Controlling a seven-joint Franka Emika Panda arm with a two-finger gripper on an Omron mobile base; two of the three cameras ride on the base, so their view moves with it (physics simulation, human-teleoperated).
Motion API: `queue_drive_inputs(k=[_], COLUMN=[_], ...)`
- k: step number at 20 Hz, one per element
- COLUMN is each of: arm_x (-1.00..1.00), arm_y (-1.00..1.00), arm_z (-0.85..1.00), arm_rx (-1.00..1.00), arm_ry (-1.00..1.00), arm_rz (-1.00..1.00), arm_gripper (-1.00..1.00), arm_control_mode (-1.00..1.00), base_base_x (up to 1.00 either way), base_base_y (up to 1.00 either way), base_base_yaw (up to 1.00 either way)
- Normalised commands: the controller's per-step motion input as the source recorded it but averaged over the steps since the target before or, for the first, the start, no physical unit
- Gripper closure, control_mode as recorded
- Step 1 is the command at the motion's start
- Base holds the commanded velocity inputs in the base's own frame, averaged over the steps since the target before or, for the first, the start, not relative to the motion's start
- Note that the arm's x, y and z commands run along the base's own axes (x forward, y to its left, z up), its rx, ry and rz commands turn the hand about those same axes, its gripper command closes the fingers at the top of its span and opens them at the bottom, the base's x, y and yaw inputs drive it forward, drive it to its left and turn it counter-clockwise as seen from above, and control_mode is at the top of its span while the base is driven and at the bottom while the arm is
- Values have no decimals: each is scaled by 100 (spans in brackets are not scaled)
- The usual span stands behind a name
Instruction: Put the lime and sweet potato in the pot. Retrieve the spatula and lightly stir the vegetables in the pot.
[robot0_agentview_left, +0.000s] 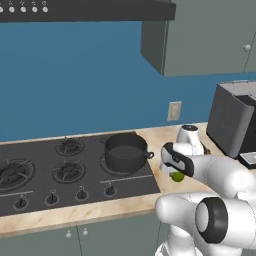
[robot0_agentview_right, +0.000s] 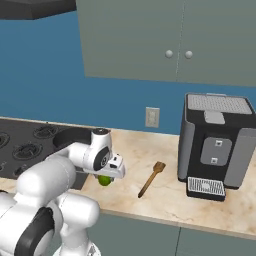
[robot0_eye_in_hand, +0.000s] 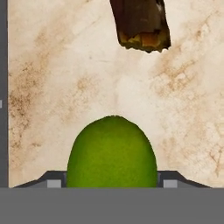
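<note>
The lime (robot0_eye_in_hand: 112, 151) sits directly between the two fingertips (robot0_eye_in_hand: 53, 183) of the claw (robot0_agentview_left: 176, 175), so the relation that matters is already lined up: one dark tip shows on each side of the fruit in the hand view, flush to its flanks or very nearly so. Whether the pads actually press on it I cannot tell; the jaws stand about as wide as the lime, not spread well beyond it. The lime is oval, its long axis running between the fingers, away from the hand, so the approach angle suits it.

The lime rests on the marbled surface (robot0_agentview_right: 165, 195) just to the right of the cooktop (robot0_agentview_left: 60, 170), near its front corner. The sweet potato (robot0_eye_in_hand: 140, 24) lies a little beyond it on the same surface, apart from the lime, along the line the hand camera looks. The pot (robot0_agentview_left: 125, 150) stands on the rear right burner, to the left of and behind the claw, so a lift and a short swing leftward looks like the next need once the grip is firm. The spatula (robot0_agentview_right: 151, 179) lies on the surface to the right, well apart, to the left of the coffee machine (robot0_agentview_right: 215, 145).

The arm reaches forward and low, forearm roughly level, wrist bent so the hand points straight down at the surface.
</note>
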Motion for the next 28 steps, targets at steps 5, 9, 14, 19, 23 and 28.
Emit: queue_drive_inputs(k=[5, 9, 14, 19, 23, 28], arm_x=[-48, -44, -11, -3, 0, 37], arm_y=[-4, 18, 67, 96, 68, 33], arm_z=[52, 100, 69, 39, 86, 58], arm_rx=[0, 0, 1, 4, 0, -5], arm_ry=[-7, -24, -23, -21, -9, 8], arm_rz=[-1, -9, -5, 3, 4, 1], arm_gripper=[100, 100, 100, 100, 100, 100], arm_control_mode=[-100, -100, -100, -100, -100, -100], base_base_x=[0, 0, 0, 0, 0, 0], base_base_y=[0, 0, 0, 0, 0, 0], base_base_yaw=[0, 0, 0, 0, 0, 0])
